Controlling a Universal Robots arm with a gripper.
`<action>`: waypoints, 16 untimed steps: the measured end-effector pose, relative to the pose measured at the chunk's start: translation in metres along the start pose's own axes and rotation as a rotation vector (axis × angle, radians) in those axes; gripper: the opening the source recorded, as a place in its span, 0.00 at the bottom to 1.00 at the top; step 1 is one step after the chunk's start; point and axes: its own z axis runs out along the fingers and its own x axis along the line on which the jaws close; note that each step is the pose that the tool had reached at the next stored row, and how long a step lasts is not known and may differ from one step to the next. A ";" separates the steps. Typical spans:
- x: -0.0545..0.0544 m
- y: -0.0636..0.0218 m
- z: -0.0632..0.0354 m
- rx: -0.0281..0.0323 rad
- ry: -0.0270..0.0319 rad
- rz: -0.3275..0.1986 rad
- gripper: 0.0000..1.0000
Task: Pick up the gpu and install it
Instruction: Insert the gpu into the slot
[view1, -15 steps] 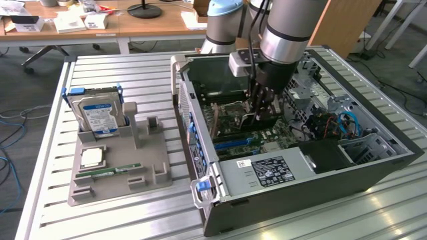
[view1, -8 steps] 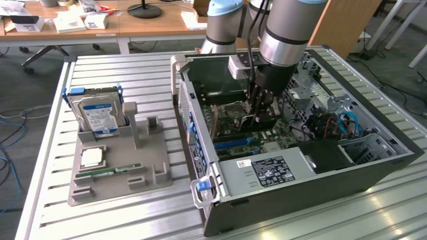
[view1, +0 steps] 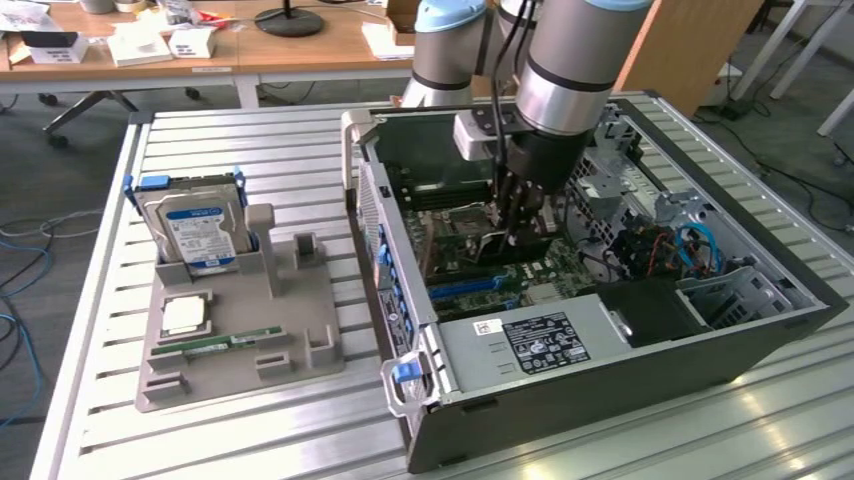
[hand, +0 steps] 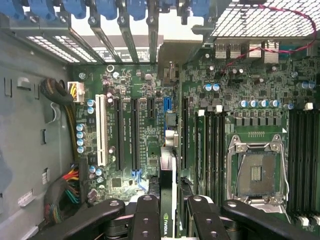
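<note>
My gripper (view1: 521, 222) reaches down into the open computer case (view1: 747, 330) and is shut on the gpu (view1: 497, 250), a dark flat card that hangs upright just above the motherboard (view1: 461, 285). In the wrist view the gpu (hand: 167, 167) shows edge-on between my black fingers (hand: 147, 215), and my gripper (hand: 172, 205) holds it by both faces. Its silvery bracket (hand: 170, 70) points toward the case's rear slot openings. The card hovers over the row of expansion slots (hand: 134, 132), beside the blue slot. I cannot tell whether its edge touches a slot.
A grey holder (view1: 240, 330) at the exterior view's left carries a hard drive (view1: 194, 232), a processor chip (view1: 184, 316) and a green memory stick (view1: 214, 345). Inside the case are the power supply (view1: 527, 345), blue cables (view1: 701, 245) and an empty processor socket (hand: 256, 172).
</note>
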 end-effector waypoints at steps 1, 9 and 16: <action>0.000 0.0012 0.0003 0.0001 -0.0001 0.000 0.26; 0.002 0.0039 0.0007 0.0000 0.0001 0.000 0.26; 0.003 0.0050 0.0007 0.0001 0.0000 0.000 0.26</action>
